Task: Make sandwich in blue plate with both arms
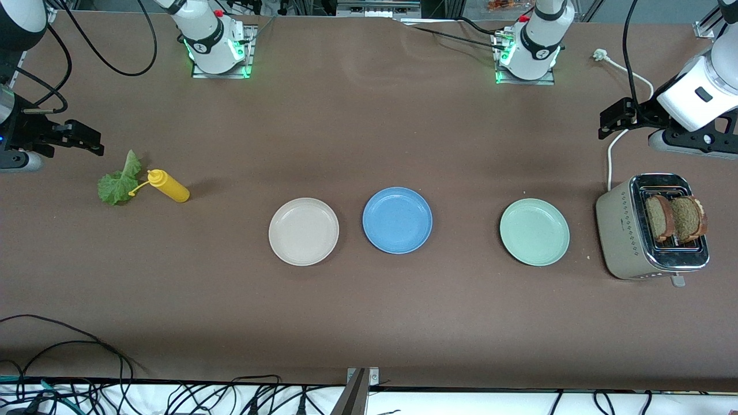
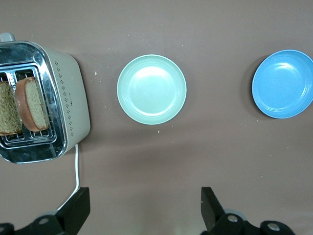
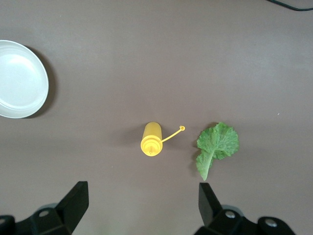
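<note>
The blue plate lies bare in the middle of the table. Two brown bread slices stand upright in the slots of a toaster at the left arm's end. A ruffled lettuce leaf lies flat at the right arm's end. My left gripper hangs open and empty over the table next to the toaster. My right gripper hangs open and empty over the table beside the lettuce.
A yellow squeeze bottle stands upright near the lettuce. A beige plate and a mint-green plate flank the blue one. The toaster's white cord runs toward the left arm's base.
</note>
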Controlling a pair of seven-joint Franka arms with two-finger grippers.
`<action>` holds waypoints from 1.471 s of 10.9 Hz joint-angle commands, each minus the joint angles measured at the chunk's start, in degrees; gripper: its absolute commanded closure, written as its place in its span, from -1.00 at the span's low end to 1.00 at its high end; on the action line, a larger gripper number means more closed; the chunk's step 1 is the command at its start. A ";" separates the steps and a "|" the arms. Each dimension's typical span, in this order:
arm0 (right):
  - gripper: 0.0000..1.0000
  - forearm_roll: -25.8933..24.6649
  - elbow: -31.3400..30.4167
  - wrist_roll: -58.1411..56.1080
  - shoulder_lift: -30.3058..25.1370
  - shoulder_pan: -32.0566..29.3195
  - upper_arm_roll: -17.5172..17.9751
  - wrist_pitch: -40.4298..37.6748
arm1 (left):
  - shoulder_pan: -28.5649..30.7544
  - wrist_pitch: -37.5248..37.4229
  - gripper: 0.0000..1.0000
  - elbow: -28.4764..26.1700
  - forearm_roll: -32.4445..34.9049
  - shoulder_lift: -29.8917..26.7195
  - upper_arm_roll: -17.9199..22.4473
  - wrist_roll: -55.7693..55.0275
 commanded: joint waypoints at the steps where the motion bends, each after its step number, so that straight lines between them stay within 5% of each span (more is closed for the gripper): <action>1: -1.00 -0.67 -0.34 0.32 -0.36 -0.13 0.04 -0.30 | -0.20 -1.36 -1.00 1.97 -0.40 0.84 0.17 0.15; 16: -1.00 -0.93 -0.34 0.24 -0.28 -0.13 0.04 -0.30 | -0.11 -0.92 -1.00 1.53 0.39 0.93 0.26 0.24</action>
